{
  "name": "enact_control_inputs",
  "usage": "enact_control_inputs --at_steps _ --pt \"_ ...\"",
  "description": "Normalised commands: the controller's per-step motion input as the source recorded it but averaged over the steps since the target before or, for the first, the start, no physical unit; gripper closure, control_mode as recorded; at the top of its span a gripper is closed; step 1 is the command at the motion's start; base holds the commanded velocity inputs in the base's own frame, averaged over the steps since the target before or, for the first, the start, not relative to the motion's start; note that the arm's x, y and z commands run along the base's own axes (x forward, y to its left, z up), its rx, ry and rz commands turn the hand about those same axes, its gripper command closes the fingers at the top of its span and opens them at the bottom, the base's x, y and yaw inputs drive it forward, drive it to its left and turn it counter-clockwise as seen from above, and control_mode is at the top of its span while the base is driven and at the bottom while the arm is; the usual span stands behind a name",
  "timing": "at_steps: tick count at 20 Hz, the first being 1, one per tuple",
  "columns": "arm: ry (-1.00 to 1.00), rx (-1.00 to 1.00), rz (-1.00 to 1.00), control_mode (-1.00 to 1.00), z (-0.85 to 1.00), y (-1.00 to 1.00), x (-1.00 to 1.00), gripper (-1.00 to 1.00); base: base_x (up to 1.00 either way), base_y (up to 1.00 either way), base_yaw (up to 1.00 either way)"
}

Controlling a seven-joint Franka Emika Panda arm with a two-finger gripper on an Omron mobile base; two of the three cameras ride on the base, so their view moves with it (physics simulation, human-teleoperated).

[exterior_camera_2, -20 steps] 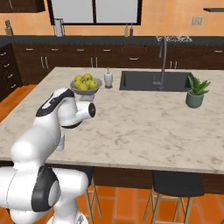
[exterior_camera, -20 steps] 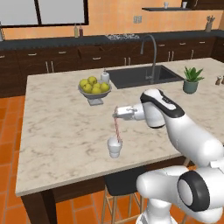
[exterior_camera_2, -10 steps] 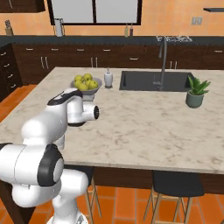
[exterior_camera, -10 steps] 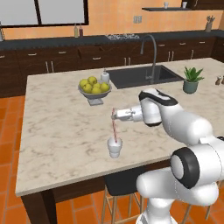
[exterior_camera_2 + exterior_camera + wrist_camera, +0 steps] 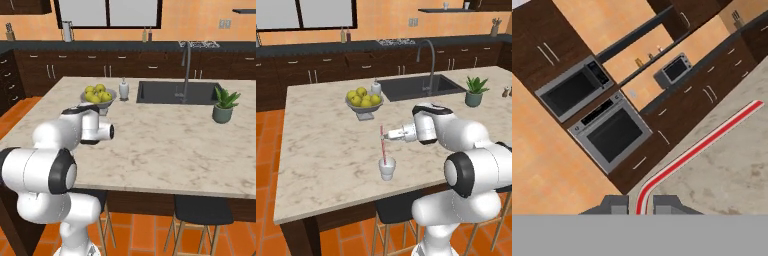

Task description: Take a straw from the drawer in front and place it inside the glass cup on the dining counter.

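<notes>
Two-finger dark hand (image 5: pixel 384 135) clamped on thin pale pink-red straw (image 5: pixel 383 146) near its bent top end, jaws nearly together with the straw pinched between. Confirmed from hand view: straw (image 5: pixel 697 148) ran out from between the finger tips (image 5: pixel 614 205), red with a pale stripe, curved at the held end.

Straw hung near upright, lower end at the mouth of small clear whitish glass cup (image 5: pixel 387 169). Cup stood upright on beige veined marble worktop (image 5: pixel 326 150) of the dining island, close to the near edge, well apart from grey bowl of yellow-green fruit (image 5: pixel 363 100). Small white bottle (image 5: pixel 376 88) just beside the bowl; potted green plant (image 5: pixel 474 92) far off by the sink (image 5: pixel 421 86).

Handling judgement: straw looked very light, thin, slightly bendy, smooth, likely to slip or pivot in a pinch. Grip high near the bend looked sensible, kept the long end free to drop into the cup. Cup light too, probably easy to tip if the straw pushed sideways on the rim.

Step judged as placing, not finished: lowering into the cup and release left to do. Risk: straw leaning and toppling the cup, or springing out on letting go.
</notes>
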Motion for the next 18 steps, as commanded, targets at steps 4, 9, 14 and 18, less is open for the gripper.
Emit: enact_control_inputs --at_steps 4,9,14,18 --pt "-0.1 0.0 0.07 -1.0 -0.18 0.0 0.25 1.0 0.0 0.0 0.0" --pt "-0.11 0.0 0.08 -1.0 -0.21 0.0 0.14 1.0 0.0 0.0 0.0" --pt "-0.04 0.08 0.05 -1.0 -0.15 0.0 -0.51 1.0 0.0 0.0 0.0" --pt "-0.04 0.12 0.01 -1.0 -0.03 0.0 -0.75 1.0 0.0 0.0 0.0"
